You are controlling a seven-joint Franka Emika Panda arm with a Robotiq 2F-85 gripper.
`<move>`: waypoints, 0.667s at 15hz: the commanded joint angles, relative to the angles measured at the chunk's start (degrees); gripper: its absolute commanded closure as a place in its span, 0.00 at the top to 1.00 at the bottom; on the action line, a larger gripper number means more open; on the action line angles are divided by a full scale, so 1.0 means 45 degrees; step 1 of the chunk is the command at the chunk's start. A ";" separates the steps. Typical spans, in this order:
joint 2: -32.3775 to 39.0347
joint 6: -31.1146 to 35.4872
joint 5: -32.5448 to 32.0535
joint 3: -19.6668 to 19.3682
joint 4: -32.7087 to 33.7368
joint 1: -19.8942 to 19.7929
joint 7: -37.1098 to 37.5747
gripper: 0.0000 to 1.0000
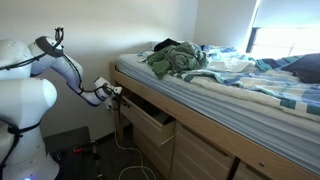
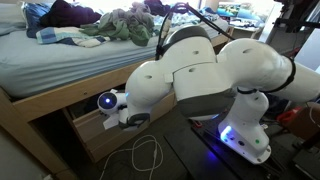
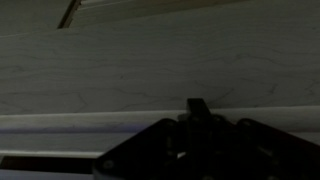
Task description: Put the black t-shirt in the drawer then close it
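Note:
The wooden drawer under the bed stands partly open in both exterior views; its inside is partly hidden. My gripper is at the drawer's end by the bed frame, low beside the bed. In the wrist view the fingers show as one dark tip, shut and empty, very close to a pale wooden panel. A dark garment lies on the bed by the wall, also seen in an exterior view. I cannot tell if it is the black t-shirt.
A pile of green and pale clothes lies on the striped bedding. A white cable loops on the floor in front of the drawer. The robot base stands close to the bed. More drawer fronts run along the frame.

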 commanded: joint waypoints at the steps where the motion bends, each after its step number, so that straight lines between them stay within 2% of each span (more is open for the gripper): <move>1: -0.1000 0.0301 0.0067 0.0580 -0.0589 0.0021 -0.1251 0.00; 7: -0.4240 0.0046 -0.0020 0.2547 -0.2780 0.0051 -0.3961 0.00; 10: -0.5980 -0.0254 0.0082 0.3021 -0.4043 0.0092 -0.4691 0.00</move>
